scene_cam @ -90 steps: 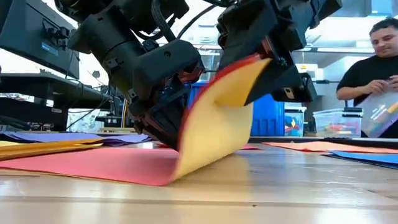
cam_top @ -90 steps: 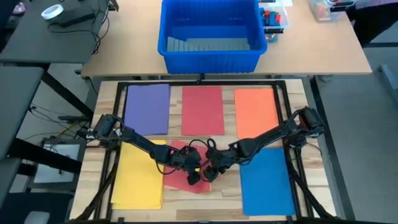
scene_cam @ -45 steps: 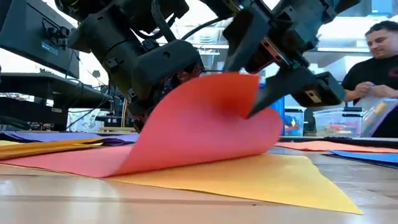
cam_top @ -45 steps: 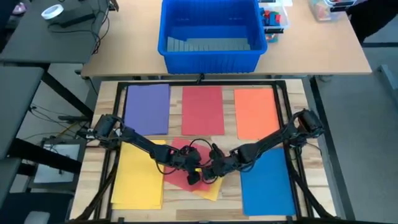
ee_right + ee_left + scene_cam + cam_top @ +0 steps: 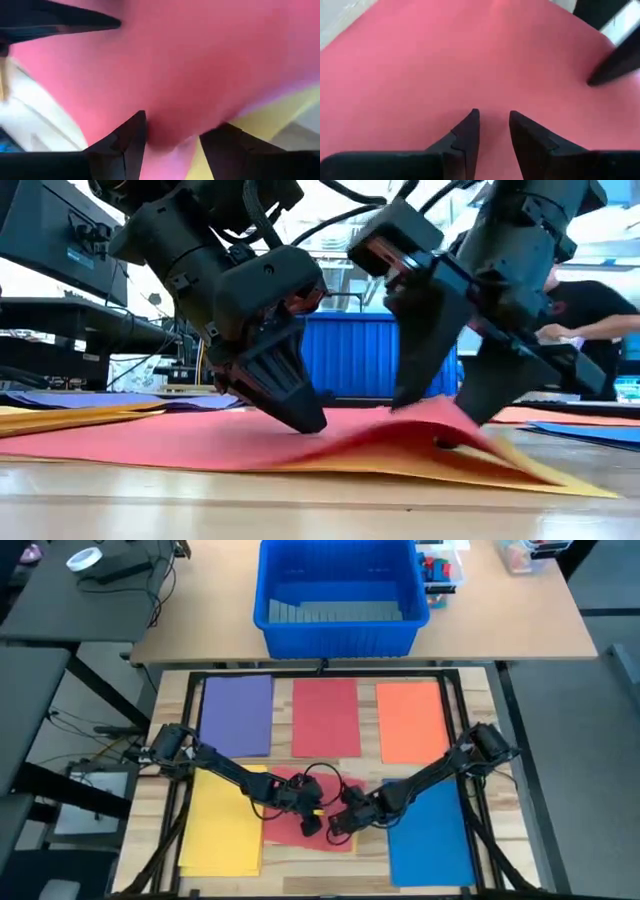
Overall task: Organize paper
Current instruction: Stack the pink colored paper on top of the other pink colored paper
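While both arms meet over the loose red sheet (image 5: 300, 825) at the table's near middle, the items stand as follows, taken left to right with that sheet as the landmark.

- Yellow stack (image 5: 222, 830): just left of the red sheet, its edge touching or tucked under; flat.
- Purple sheet (image 5: 238, 715): behind and left of the red sheet, apart from it.
- Left gripper (image 5: 285, 405): on the red sheet's left part, tips down on the paper. In the left wrist view the fingers (image 5: 467, 135) stand narrowly parted with bare red between them, so it pins the sheet and grips nothing.
- Red pile (image 5: 326, 718): directly behind the red sheet, flat, apart from it.
- Right gripper (image 5: 440, 405): at the red sheet's right edge, where the paper humps up. Fingers (image 5: 125, 137) are apart, straddling that raised edge; whether they touch it I cannot tell.
- Loose yellow sheet (image 5: 520, 470): under the red sheet, its corner showing at the right.
- Orange sheet (image 5: 410, 720): behind and right, apart.
- Blue sheet (image 5: 428, 835): just right of the red sheet, under the right arm.
- Blue bin (image 5: 340, 595): far behind, on another table.

Handling note, as judgement: the step seems to be parting red from yellow. The left tips should press only the red, the right should close on the lifted red edge alone, then draw it off low and slow so the yellow lies undisturbed.
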Controlling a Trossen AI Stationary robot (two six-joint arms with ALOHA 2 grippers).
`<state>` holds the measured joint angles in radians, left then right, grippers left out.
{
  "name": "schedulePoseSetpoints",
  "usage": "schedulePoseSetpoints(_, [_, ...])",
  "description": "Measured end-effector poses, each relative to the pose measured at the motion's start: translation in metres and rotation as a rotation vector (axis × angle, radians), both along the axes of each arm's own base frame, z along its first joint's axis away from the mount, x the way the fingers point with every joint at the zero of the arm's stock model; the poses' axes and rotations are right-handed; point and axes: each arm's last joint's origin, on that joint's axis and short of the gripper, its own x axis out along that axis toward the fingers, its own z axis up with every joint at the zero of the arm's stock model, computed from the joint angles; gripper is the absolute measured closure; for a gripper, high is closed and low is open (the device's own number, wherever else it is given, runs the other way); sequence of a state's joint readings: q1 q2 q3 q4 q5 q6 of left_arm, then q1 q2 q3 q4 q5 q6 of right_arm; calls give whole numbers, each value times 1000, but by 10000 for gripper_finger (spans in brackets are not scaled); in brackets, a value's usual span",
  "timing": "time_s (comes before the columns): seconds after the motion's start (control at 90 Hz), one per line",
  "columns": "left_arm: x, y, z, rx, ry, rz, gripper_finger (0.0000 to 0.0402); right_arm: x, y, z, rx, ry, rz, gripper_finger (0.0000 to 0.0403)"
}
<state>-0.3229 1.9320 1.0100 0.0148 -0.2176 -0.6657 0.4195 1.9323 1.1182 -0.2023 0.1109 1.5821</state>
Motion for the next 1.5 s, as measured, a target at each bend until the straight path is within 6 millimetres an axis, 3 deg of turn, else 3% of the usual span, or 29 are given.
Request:
schedulePoseSetpoints(0.278, [0, 0, 0, -2, -1, -2, 308, 0, 8, 34, -34, -176, 158, 235])
schedulePoseSetpoints(0.7, [0, 0, 0, 0, -4, -7, 308, -10, 0, 24, -60, -40, -15, 235])
schedulePoseSetpoints(0.989, [1, 0, 0, -7, -6, -3, 308, -9, 0, -1, -11, -46, -85, 235])
schedulePoseSetpoints(1.389, [3, -1, 2, -19, -44, -6, 308, -6, 0, -4, -34, -56, -58, 235])
schedulePoseSetpoints(1.5, [3, -1, 2, -8, -44, -18, 308, 0, 4, 0, -73, -154, 39, 235])
